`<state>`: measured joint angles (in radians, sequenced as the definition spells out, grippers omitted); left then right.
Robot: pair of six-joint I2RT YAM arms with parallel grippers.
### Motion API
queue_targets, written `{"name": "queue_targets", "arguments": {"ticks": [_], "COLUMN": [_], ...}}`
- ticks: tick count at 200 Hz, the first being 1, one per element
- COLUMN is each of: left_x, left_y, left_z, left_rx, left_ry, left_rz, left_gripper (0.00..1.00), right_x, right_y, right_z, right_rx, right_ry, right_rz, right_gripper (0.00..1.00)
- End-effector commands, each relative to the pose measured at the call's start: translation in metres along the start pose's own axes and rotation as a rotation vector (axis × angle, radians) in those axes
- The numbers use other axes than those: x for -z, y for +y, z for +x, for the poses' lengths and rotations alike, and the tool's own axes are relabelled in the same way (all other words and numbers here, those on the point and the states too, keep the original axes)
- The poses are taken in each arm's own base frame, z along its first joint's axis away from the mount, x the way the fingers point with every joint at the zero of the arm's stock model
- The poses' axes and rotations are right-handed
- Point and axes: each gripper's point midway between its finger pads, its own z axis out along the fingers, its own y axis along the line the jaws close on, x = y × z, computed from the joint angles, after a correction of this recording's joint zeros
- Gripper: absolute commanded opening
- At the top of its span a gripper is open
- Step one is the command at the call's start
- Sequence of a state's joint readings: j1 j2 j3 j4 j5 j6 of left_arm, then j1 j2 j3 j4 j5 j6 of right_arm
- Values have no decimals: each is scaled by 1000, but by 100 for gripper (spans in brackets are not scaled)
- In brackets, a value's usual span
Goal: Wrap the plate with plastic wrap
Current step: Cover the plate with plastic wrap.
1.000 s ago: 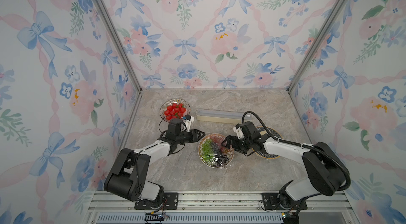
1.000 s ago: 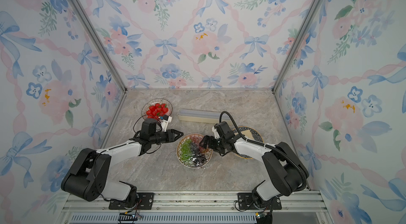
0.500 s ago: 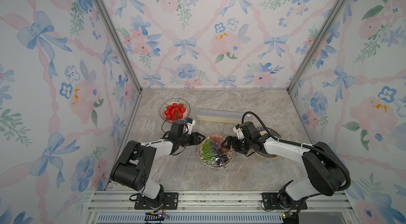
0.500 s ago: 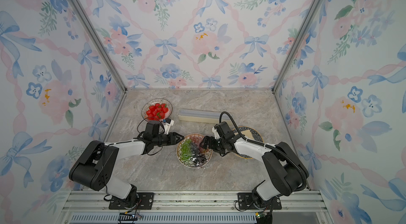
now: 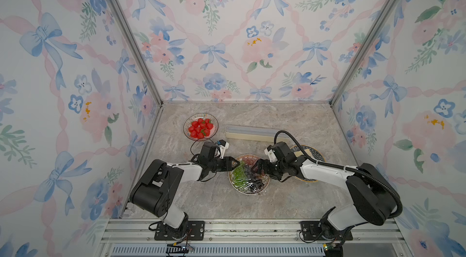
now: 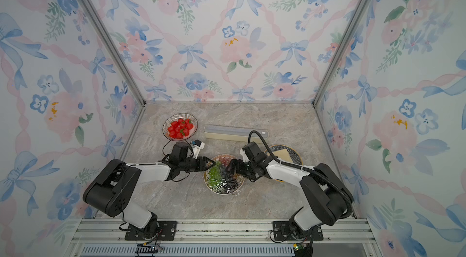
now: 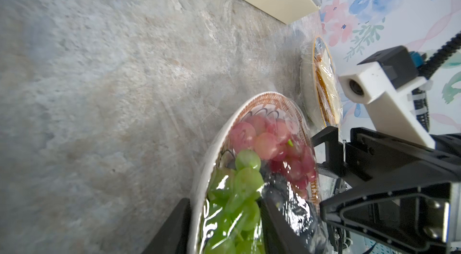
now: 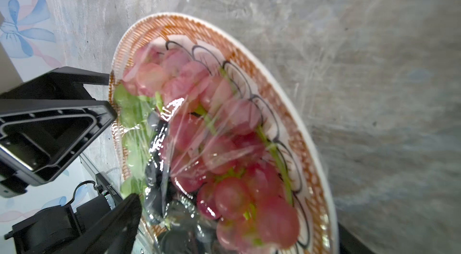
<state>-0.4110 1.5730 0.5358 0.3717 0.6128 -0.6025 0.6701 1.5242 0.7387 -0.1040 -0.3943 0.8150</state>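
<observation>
Clear plastic wrap (image 7: 287, 190), plate rim (image 7: 219, 140) inside left gripper (image 5: 235, 163)

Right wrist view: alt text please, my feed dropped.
A plate of red and green grapes, orange-patterned rim, lies under glossy, crinkled plastic wrap on the grey table. The left gripper, jaws apart, sits at the plate's edge.
</observation>
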Motion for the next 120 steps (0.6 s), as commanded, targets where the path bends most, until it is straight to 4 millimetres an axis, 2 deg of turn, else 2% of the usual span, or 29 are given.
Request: {"name": "queue_targets", "arguments": {"ticks": [1, 31, 51, 79, 120], "left_x": [-5, 1, 11, 26, 46], "left_y": [-9, 2, 8, 22, 24], "left_z": [8, -5, -14, -15, -5], "left_rx": [12, 14, 13, 2, 47], "left_ry": [29, -31, -82, -100, -110], "left_rz": [48, -4, -45, -149, -162], "left_gripper": [50, 55, 60, 65, 67], "right_x": [0, 20, 32, 29, 1], "right_y": [26, -8, -20, -17, 1], "right_z": [2, -6, -10, -15, -27], "right_rx": [10, 25, 34, 39, 75], "right_ry": [2, -35, -46, -49, 2], "right_rz": [-100, 48, 98, 84, 40], "right_gripper": [97, 97, 97, 97, 97]}}
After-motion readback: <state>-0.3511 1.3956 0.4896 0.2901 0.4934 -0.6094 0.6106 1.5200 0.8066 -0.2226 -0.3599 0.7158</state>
